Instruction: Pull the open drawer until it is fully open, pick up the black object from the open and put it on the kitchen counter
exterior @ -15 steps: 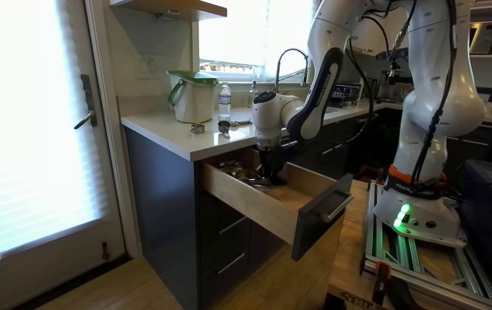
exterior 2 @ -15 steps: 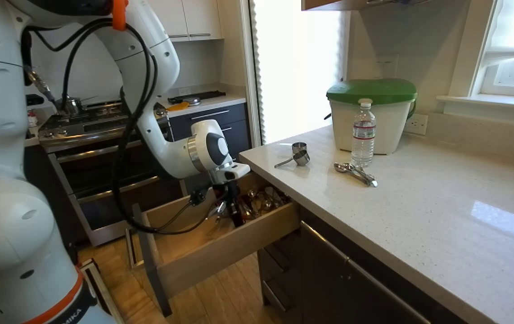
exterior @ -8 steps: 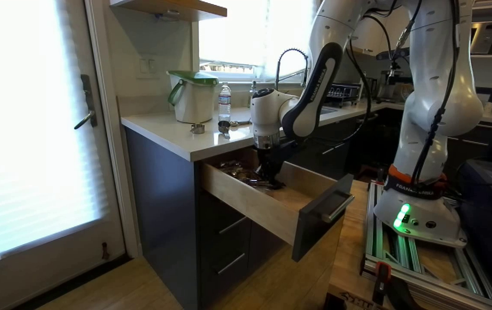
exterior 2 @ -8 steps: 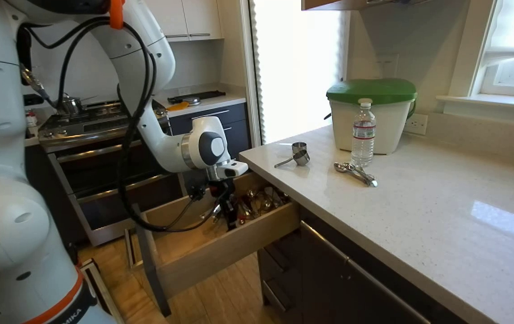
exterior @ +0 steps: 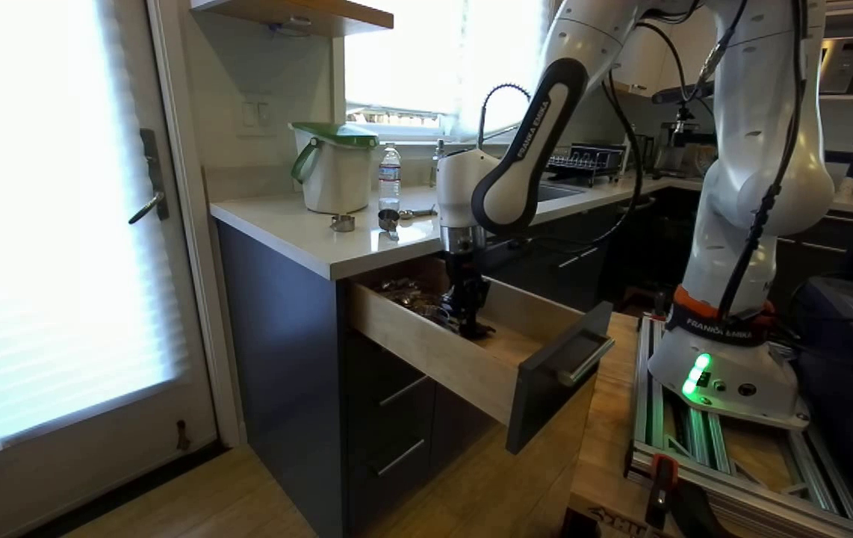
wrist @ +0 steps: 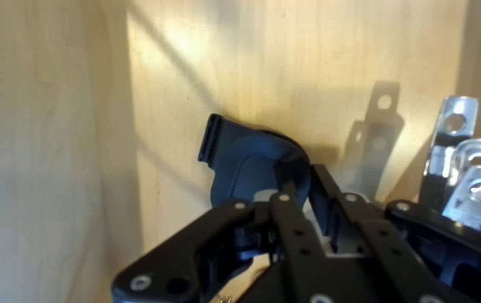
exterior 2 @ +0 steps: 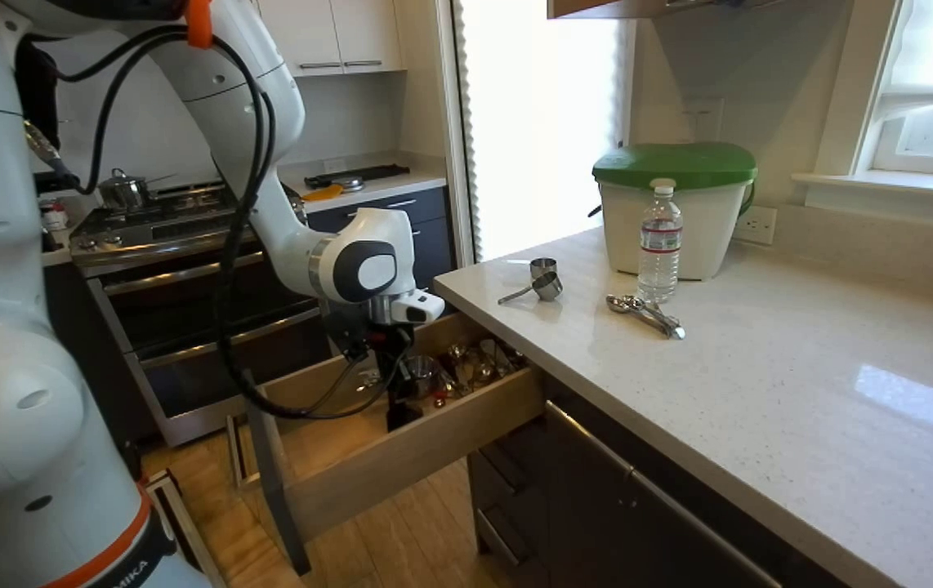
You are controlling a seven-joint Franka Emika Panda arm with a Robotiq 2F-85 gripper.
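Drawer [exterior: 430,347] stands pulled out beneath the front corner of the worktop [exterior: 284,224]; whether at full travel, cannot tell. Gripper [wrist: 302,176] is down inside the drawer, pointing at its floor. Wrist view: fingers [wrist: 324,185] nearly together, pinching the edge of the black object [wrist: 244,155], one over its face, the other against its outer side. Object location: inside the drawer, roughly midway between its back and front ends in both exterior views. Contact with the drawer floor: cannot tell. Metal utensils [exterior: 408,295] lie heaped toward the drawer's back end.

Worktop, near the front corner above the drawer: two small metal cups [exterior 2: 548,286]. Farther from that corner: clear bottle [exterior 2: 659,257], upright, just beside a white bin [exterior 2: 707,233] with a green lid [exterior 2: 679,166]; a silvery metal tool [exterior 2: 645,317] lies near the bottle's base.
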